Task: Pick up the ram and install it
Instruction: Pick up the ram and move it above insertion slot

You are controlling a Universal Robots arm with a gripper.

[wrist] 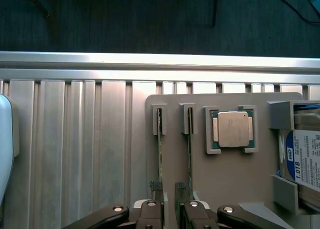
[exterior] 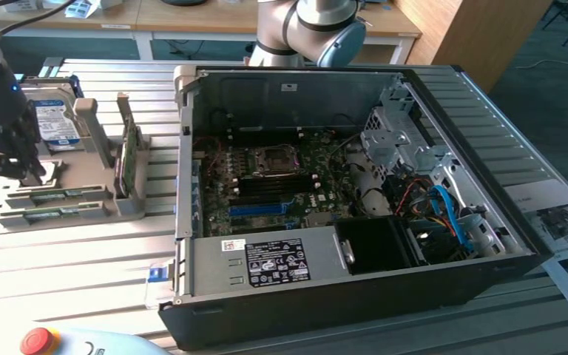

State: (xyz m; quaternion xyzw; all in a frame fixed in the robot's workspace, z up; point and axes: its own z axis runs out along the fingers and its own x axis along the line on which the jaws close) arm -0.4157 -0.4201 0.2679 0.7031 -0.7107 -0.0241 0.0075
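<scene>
My jaws stand spread at the ram in its grey holder; off-centre, I could nip the neighbouring stick instead

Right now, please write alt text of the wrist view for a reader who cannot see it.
The open gripper hangs over two ram sticks that stand on edge in slots of a grey holder. Beside them sit a processor chip and a hard drive with a blue label.

The label on the hard drive reads "WD" and "1.0TB".
</scene>
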